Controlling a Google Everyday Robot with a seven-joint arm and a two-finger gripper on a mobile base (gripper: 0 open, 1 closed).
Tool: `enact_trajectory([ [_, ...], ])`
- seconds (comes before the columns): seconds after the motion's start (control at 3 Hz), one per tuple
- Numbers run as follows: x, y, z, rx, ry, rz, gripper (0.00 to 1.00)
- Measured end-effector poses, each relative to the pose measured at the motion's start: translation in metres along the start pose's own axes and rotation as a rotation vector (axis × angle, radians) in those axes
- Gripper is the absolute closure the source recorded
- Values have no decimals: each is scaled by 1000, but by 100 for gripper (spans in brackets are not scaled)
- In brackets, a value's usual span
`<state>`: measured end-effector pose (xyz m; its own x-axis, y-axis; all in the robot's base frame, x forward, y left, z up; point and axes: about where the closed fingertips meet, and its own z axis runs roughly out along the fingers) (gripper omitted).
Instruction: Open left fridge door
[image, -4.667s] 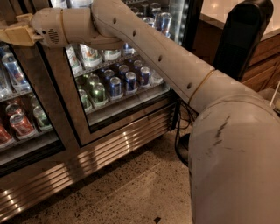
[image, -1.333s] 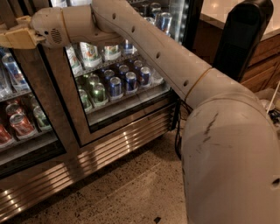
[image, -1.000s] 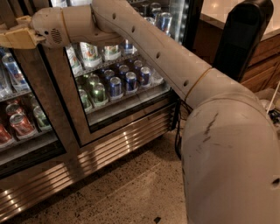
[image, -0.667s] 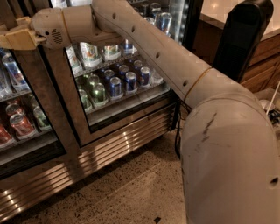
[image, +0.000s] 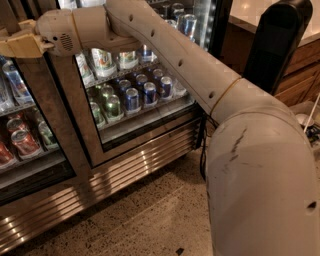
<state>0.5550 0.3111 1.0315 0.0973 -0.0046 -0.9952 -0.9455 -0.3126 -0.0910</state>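
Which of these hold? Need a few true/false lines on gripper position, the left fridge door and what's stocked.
1. The gripper is at the view's upper left, by the right edge of the left fridge door. True.
2. Only red cans sit behind that door's glass. False: blue cans show there too.
3. The arm enters from the left. False: it comes from the lower right.
4. The floor is speckled. True.

Two fridge doors: left fridge door (image: 37, 100), twin door (image: 142, 92). One arm (image: 200, 75). One gripper (image: 20, 45), top left.
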Motion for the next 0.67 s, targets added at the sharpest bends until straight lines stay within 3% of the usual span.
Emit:
enact_trajectory([
  [0.33,0,0,0,0,0,0,100],
  [0.67,-1,6,-1,-32,-8,1,100],
])
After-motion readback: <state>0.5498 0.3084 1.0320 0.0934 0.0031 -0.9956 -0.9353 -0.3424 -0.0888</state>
